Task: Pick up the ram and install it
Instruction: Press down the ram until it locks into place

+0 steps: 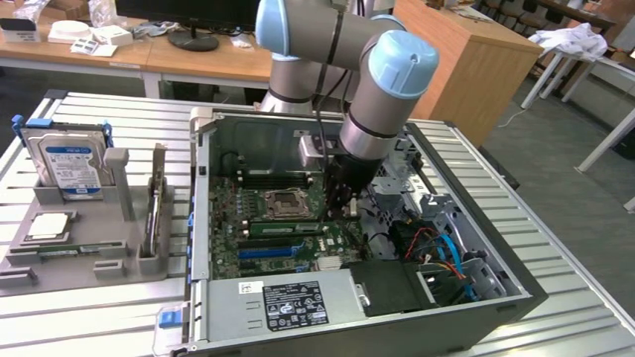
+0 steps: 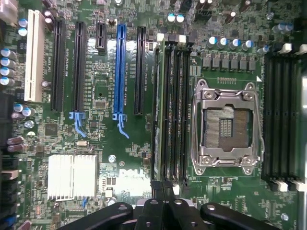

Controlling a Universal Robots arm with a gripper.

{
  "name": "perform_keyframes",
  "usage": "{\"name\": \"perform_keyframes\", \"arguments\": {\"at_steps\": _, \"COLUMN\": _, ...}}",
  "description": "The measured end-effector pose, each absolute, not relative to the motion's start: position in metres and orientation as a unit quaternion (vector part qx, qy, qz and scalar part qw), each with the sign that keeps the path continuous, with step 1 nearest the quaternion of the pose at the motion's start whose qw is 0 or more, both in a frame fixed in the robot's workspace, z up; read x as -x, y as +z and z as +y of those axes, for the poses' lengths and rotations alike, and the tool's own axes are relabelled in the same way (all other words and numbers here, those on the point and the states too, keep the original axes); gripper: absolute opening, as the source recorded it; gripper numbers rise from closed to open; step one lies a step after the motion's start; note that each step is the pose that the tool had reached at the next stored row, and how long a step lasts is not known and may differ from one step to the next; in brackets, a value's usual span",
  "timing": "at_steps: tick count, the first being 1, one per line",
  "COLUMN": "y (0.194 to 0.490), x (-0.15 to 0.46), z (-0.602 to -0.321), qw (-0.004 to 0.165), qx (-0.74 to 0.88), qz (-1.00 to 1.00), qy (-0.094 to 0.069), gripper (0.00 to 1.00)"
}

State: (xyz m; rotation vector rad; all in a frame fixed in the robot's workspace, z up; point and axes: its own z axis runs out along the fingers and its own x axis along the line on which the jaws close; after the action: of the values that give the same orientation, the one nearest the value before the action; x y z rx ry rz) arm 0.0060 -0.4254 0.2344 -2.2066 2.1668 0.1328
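The arm's fingers [image 2: 160, 189] are pressed together, tips resting on the end of the ram [image 2: 157, 110]. That green stick stands in the slot bank beside the empty CPU socket [image 2: 226, 125], near the middle of the motherboard [image 1: 297, 223], apparently being pushed home.

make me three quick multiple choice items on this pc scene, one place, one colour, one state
1. Where is the hard drive? A inside the case B in the grey holder at the exterior view's left C on the floor
2. The long slot between black slots is: A red B blue C yellow
3. The CPU socket is: A under a cooler B empty C holding a cable
Key: B, it stands upright in the holder; B, plainly blue in the wrist view; B, its contacts lie bare.
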Motion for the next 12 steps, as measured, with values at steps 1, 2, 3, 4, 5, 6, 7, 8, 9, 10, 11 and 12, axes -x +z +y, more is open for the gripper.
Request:
{"name": "perform_keyframes", "arguments": {"at_steps": 1, "y": 0.237, "x": -0.006, "z": -0.425, "qw": 0.023, "qx": 0.713, "qz": 0.700, "qy": 0.043, "gripper": 0.11}}
{"name": "perform_keyframes", "arguments": {"at_steps": 2, "y": 0.240, "x": -0.006, "z": -0.425, "qw": 0.023, "qx": 0.713, "qz": 0.700, "qy": 0.043, "gripper": 0.11}}
{"name": "perform_keyframes", "arguments": {"at_steps": 3, "y": 0.242, "x": -0.006, "z": -0.425, "qw": 0.023, "qx": 0.713, "qz": 0.700, "qy": 0.043, "gripper": 0.11}}
{"name": "perform_keyframes", "arguments": {"at_steps": 4, "y": 0.245, "x": -0.006, "z": -0.425, "qw": 0.023, "qx": 0.713, "qz": 0.700, "qy": 0.043, "gripper": 0.11}}
{"name": "perform_keyframes", "arguments": {"at_steps": 5, "y": 0.247, "x": -0.006, "z": -0.425, "qw": 0.023, "qx": 0.713, "qz": 0.700, "qy": 0.043, "gripper": 0.11}}
{"name": "perform_keyframes", "arguments": {"at_steps": 6, "y": 0.249, "x": -0.006, "z": -0.425, "qw": 0.023, "qx": 0.713, "qz": 0.700, "qy": 0.043, "gripper": 0.11}}
{"name": "perform_keyframes", "arguments": {"at_steps": 7, "y": 0.251, "x": -0.006, "z": -0.425, "qw": 0.023, "qx": 0.713, "qz": 0.700, "qy": 0.043, "gripper": 0.11}}
{"name": "perform_keyframes", "arguments": {"at_steps": 8, "y": 0.252, "x": -0.006, "z": -0.425, "qw": 0.023, "qx": 0.713, "qz": 0.700, "qy": 0.043, "gripper": 0.11}}
{"name": "perform_keyframes", "arguments": {"at_steps": 9, "y": 0.252, "x": -0.006, "z": -0.425, "qw": 0.023, "qx": 0.713, "qz": 0.700, "qy": 0.043, "gripper": 0.11}}
{"name": "perform_keyframes", "arguments": {"at_steps": 10, "y": 0.252, "x": -0.006, "z": -0.425, "qw": 0.023, "qx": 0.713, "qz": 0.700, "qy": 0.043, "gripper": 0.11}}
{"name": "perform_keyframes", "arguments": {"at_steps": 11, "y": 0.252, "x": -0.006, "z": -0.425, "qw": 0.023, "qx": 0.713, "qz": 0.700, "qy": 0.043, "gripper": 0.11}}
{"name": "perform_keyframes", "arguments": {"at_steps": 12, "y": 0.252, "x": -0.006, "z": -0.425, "qw": 0.023, "qx": 0.713, "qz": 0.700, "qy": 0.043, "gripper": 0.11}}
